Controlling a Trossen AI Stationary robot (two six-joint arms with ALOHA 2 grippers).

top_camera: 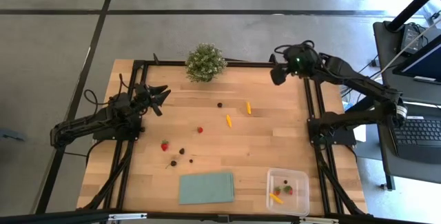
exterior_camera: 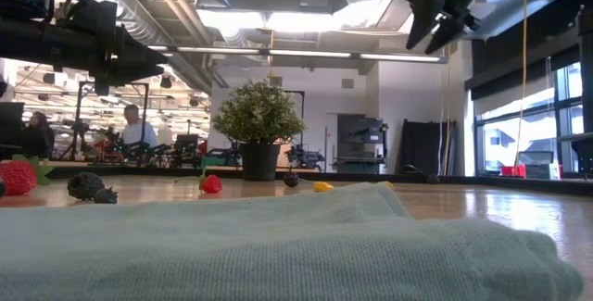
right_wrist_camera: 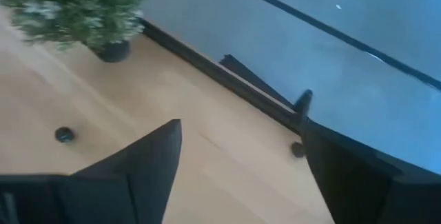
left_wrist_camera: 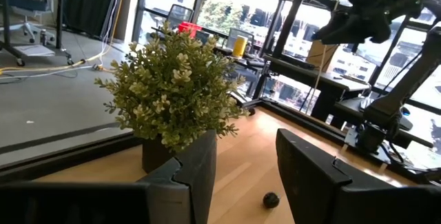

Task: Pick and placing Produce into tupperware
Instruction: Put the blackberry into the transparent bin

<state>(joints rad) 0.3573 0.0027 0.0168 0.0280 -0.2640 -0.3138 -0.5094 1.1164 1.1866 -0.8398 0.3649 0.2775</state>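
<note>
I take the potted plant (top_camera: 205, 62) as my marker. My right hand (top_camera: 280, 72) hangs high over the desk (top_camera: 275, 141) edge, well off to one side of the plant, fingers spread wide and holding nothing. The nearest loose produce is a yellow-orange piece (top_camera: 249, 107) lying between that hand and the tupperware (top_camera: 288, 191), its long axis running roughly away from the plant's side of the desk toward the tupperware's. A second yellow piece (top_camera: 229, 120) sits just past it, and a dark berry (top_camera: 220, 104) lies nearer the plant.

My left hand (top_camera: 160, 98) waits on the plant's other side, fingers partly apart and empty, closer to the strawberries (top_camera: 165, 145) than to the yellow pieces. The tupperware, at the desk corner far from the plant, already holds a few pieces. I judge the right arm the better reach for the first yellow piece.
</note>
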